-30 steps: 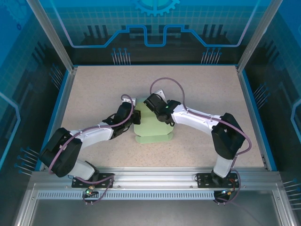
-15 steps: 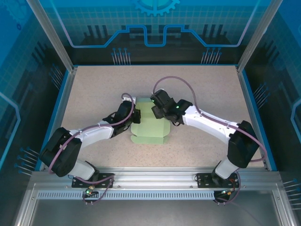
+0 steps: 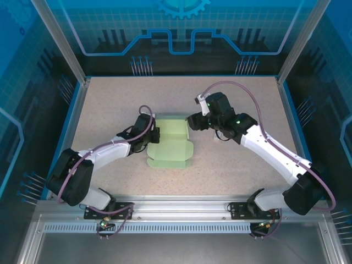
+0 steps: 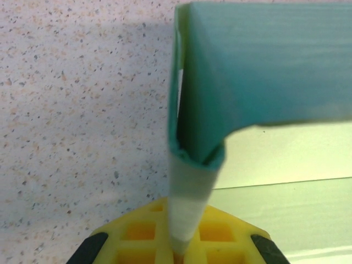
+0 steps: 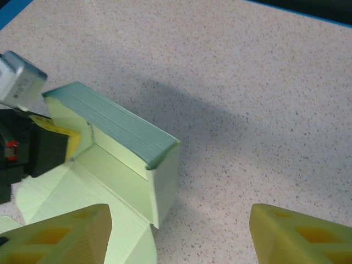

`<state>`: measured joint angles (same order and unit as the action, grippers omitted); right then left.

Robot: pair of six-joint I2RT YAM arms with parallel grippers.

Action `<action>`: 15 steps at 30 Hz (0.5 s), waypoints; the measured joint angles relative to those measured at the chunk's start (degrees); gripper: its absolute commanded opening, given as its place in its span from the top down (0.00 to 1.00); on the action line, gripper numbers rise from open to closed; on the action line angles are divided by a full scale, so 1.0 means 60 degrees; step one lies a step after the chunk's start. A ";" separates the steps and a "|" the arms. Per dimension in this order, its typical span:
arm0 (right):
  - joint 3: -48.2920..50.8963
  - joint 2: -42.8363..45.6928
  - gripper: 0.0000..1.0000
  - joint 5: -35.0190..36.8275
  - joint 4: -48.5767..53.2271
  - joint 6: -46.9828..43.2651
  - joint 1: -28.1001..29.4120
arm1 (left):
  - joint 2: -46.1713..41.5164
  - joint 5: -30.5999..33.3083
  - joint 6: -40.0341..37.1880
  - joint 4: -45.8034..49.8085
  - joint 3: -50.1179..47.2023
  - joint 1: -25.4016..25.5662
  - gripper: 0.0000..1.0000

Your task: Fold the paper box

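Mint-green paper box [image 3: 171, 148] released on the right side.
Your right fingers [image 3: 191, 122] have opened and drawn back clear of it; it lies mid-tabletop [image 3: 110, 104], far wall upright, near panel fallen flat. Your left fingers [image 3: 154, 135] stay clenched on its left edge, so the fold seems only partly made.

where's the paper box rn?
Top view: the paper box lies on the table, just left of centre. The left gripper pinches its left edge; the right gripper hovers open by its far right corner.
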<state>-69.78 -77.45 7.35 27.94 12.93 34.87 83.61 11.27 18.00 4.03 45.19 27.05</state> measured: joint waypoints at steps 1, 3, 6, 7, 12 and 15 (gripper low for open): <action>0.0102 0.0000 0.32 -0.0182 -0.0011 -0.0033 -0.0153 | 0.0000 -0.0102 -0.0055 0.0262 0.0098 -0.0047 0.95; 0.0251 0.0000 0.32 -0.0426 -0.0011 -0.0069 -0.0339 | 0.0018 -0.0324 -0.0178 0.0809 0.0364 -0.0117 0.95; 0.0372 0.0000 0.32 -0.0670 -0.0018 -0.0098 -0.0492 | 0.0211 -0.0674 -0.0415 0.1599 0.0980 -0.0208 0.95; 0.0393 0.0000 0.32 -0.0743 -0.0018 -0.0102 -0.0521 | 0.0324 -0.0805 -0.0528 0.1858 0.1213 -0.0233 0.95; 0.0590 0.0000 0.33 -0.0925 -0.0055 -0.0095 -0.0743 | 0.1279 -0.1366 -0.1071 0.3442 0.2586 -0.0324 0.94; 0.0783 0.0000 0.33 -0.0994 -0.0087 -0.0098 -0.0874 | 0.1887 -0.1541 -0.1366 0.4357 0.3319 -0.0361 0.94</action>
<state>-65.08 -77.45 1.39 27.42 12.34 29.63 94.94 2.02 9.80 30.17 65.10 24.88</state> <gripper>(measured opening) 0.670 0.073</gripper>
